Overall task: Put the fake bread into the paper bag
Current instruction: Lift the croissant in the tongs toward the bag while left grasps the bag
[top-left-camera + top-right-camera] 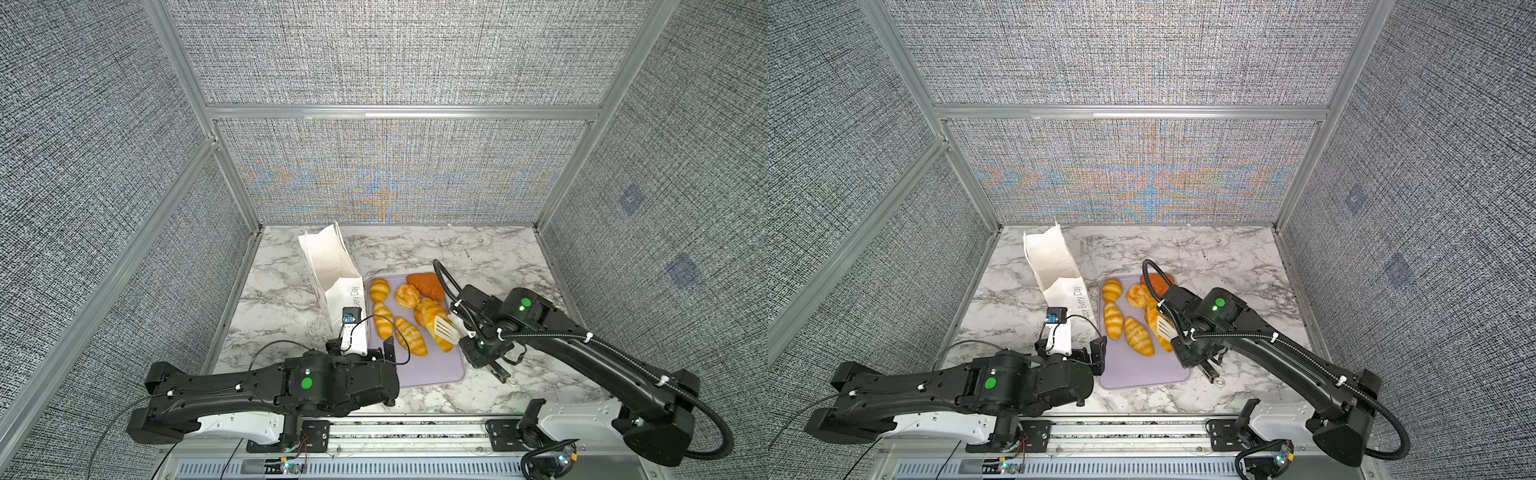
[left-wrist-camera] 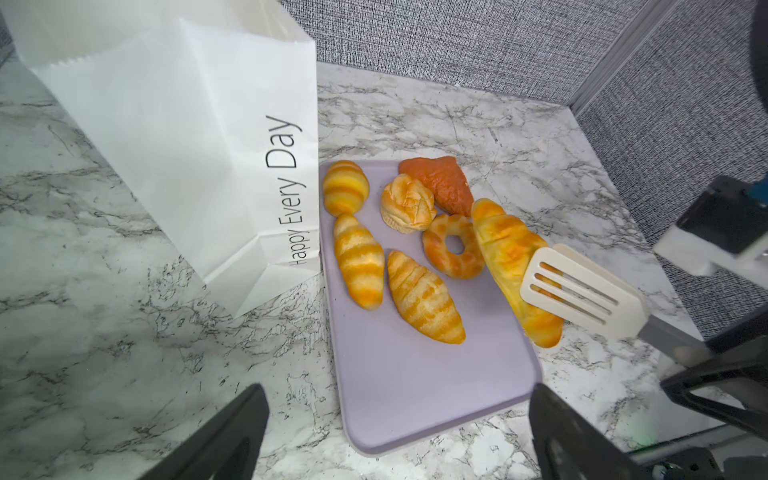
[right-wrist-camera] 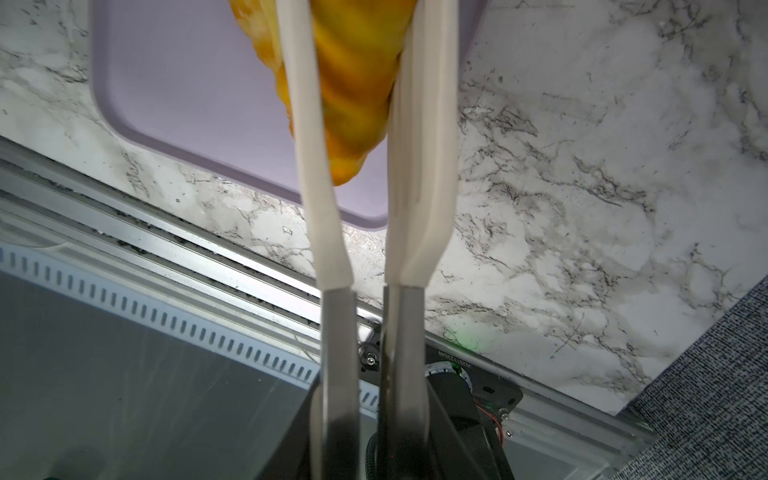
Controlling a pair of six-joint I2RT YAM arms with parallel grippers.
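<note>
Top views: the paper bag [image 1: 332, 266] stands upright on the tabletop [image 1: 498, 257], mouth up, right against the left edge of the lilac tray [image 1: 432, 370]. The part of its inside I can see is bare white paper, with no bread showing. The right gripper [image 1: 478, 349] is clamped on white tongs [image 1: 445, 328], and the tongs pinch the big croissant [image 1: 428, 311] at the tray's right side. The left gripper [image 1: 361, 351] is empty with its jaws wide apart, at the tray's near-left corner by the bag's base.

Left wrist: I count seven pieces of fake bread. Six lie loose on the tray: three croissants [image 2: 424, 297], a bun [image 2: 409, 203], a doughnut [image 2: 455, 247] and a reddish wedge [image 2: 438, 180]. The seventh is the croissant in the tongs. It sits tilted, with its far end by the doughnut and wedge and its near end past the tray rim. It looks just lifted, but I can't confirm it's clear of the tray.

Right wrist: both tong arms [image 3: 307, 145] press the croissant's [image 3: 353, 83] sides. Its tip hangs over the tray's [image 3: 187, 104] near corner.

Status, my read: nothing is bagged as far as I can see, and the first transfer is at the grasp/lift stage. This piece has to go across the tray to the bag mouth and be released there. After that, six more go the same way.
</note>
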